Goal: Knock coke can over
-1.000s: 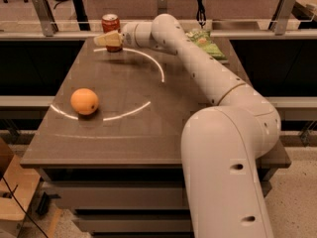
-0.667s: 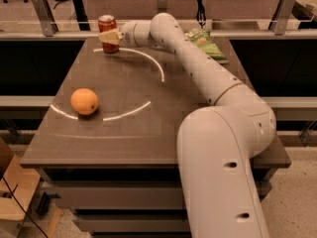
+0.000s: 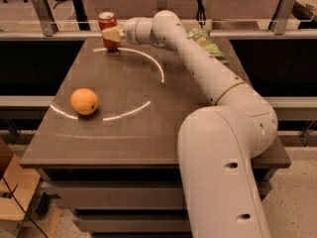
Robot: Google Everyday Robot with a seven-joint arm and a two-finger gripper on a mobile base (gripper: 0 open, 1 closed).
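Observation:
The coke can [image 3: 107,25], red with a silver top, leans a little to the left in my grip at the far left corner of the brown table [image 3: 148,133]. My gripper [image 3: 112,35] reaches across the table from the right and sits right against the can's front right side, covering its lower part. The long white arm [image 3: 198,63] stretches from my body at the lower right to the can.
An orange [image 3: 84,101] lies on the left side of the table, well in front of the can. A green chip bag [image 3: 205,42] lies at the far right, behind the arm. A rail [image 3: 59,33] runs behind the table's far edge.
The gripper has stayed almost in place, its fingers closing on the can. The can has shifted slightly left and back and now leans a little to the left.

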